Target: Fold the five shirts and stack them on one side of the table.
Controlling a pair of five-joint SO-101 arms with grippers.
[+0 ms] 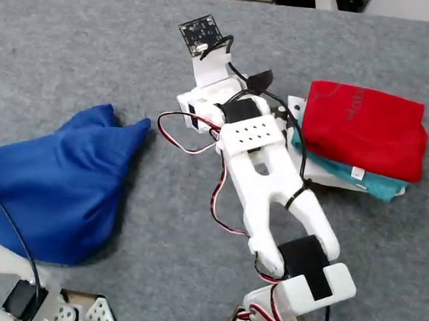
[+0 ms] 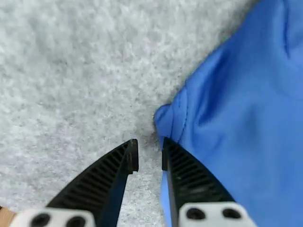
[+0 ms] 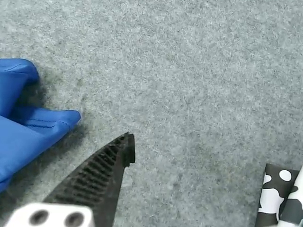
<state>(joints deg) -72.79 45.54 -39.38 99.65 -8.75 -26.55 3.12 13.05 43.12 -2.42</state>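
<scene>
Left gripper (image 2: 149, 156) hangs released, jaws slightly apart, its tips just beside a corner of the blue shirt (image 2: 236, 118) on the grey tabletop (image 2: 71, 71). Right gripper (image 1: 231, 79) is spread wide and holds nothing, near that shirt. Stack of folded shirts (image 1: 363, 130), red on top, lies well apart from the blue shirt.

high: overhead, far | wrists: close, facing down at table (image 2: 71, 71) — all share blue shirt (image 1: 51, 182)

Free table (image 1: 80, 47) at far left, and between blue shirt (image 1: 51, 182) and right arm (image 1: 263, 173). Folded stack (image 1: 363, 134) blocks the right side.
</scene>
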